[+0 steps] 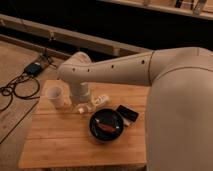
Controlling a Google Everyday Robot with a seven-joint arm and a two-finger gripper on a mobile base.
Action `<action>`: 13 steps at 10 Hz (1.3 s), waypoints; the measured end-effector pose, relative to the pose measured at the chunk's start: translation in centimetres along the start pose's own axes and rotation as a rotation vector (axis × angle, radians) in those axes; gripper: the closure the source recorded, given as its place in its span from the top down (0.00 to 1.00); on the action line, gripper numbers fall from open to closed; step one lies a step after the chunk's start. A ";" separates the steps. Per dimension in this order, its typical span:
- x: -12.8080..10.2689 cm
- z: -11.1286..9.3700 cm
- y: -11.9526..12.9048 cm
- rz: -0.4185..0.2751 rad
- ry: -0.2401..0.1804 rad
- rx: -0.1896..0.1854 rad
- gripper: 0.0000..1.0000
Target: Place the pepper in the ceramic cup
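Observation:
The pepper [106, 126] is a small red-orange piece lying inside the black bowl [95, 131] at the middle of the wooden table [60, 145]. The ceramic cup [55, 96] is plain white and stands upright near the table's back left corner. My gripper [81, 107] hangs from the white arm [115, 67], high over the table. It is just right of the cup and back-left of the bowl, and the wrist hides most of it.
A white tube [100, 101] lies right of the gripper, behind the bowl. A small black object [128, 114] lies at the bowl's right. My big white arm covers the table's right side. Cables and a box [32, 68] lie on the floor, left.

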 end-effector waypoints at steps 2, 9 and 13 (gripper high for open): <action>0.0 0.0 0.0 0.000 0.000 0.000 0.65; 0.0 -0.1 0.0 0.000 -0.002 0.000 0.65; 2.1 1.4 -3.8 -0.078 0.100 0.045 0.65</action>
